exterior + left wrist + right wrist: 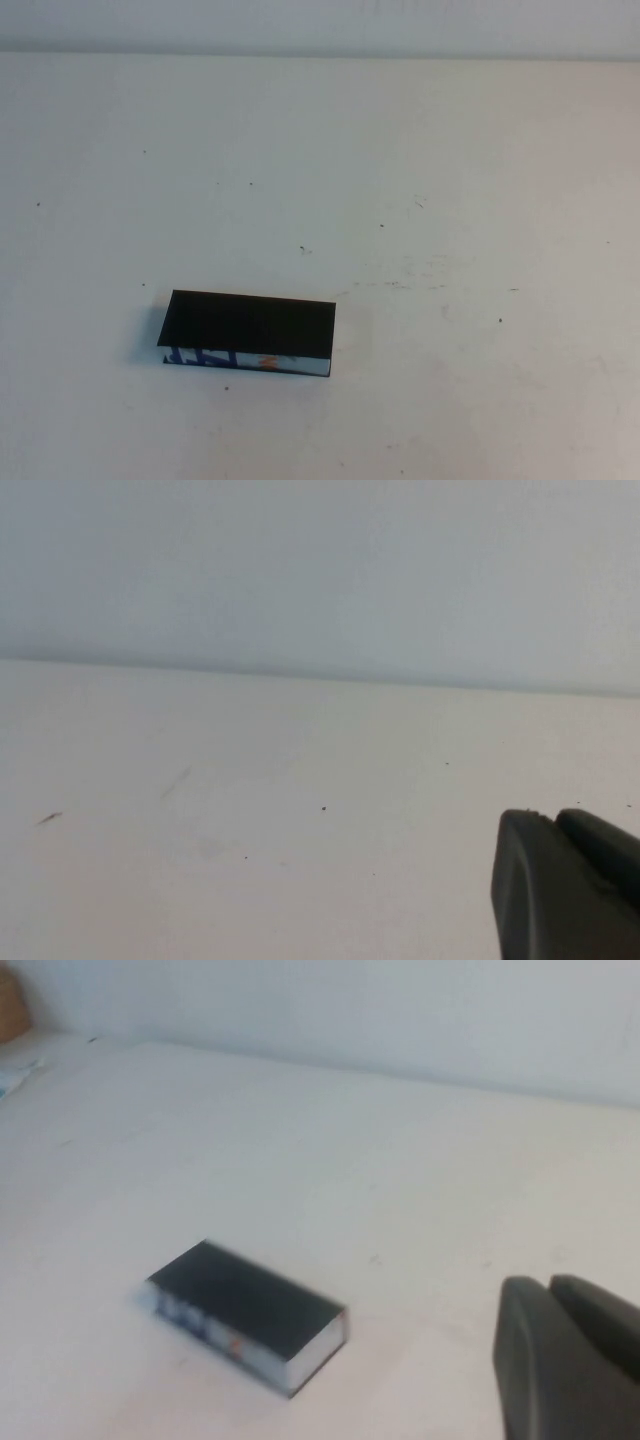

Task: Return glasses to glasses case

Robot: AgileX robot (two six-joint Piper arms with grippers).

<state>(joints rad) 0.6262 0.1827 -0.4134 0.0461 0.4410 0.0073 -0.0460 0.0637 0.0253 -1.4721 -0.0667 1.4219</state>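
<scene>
Glasses case: matte black rectangular box-like glasses case [250,326], closed, flat on the surface, toward the robot's left and its near edge; side facing the robot printed in blue, white and orange.
Glasses: none in any view.
Surface: off-white surface [450,200], flecked with small dark specks.
Left gripper [556,820]: dark fingers over bare surface, touching nothing; fingers together.
Right gripper [548,1286]: dark fingers together, empty, well apart from the glasses case [248,1312].
</scene>
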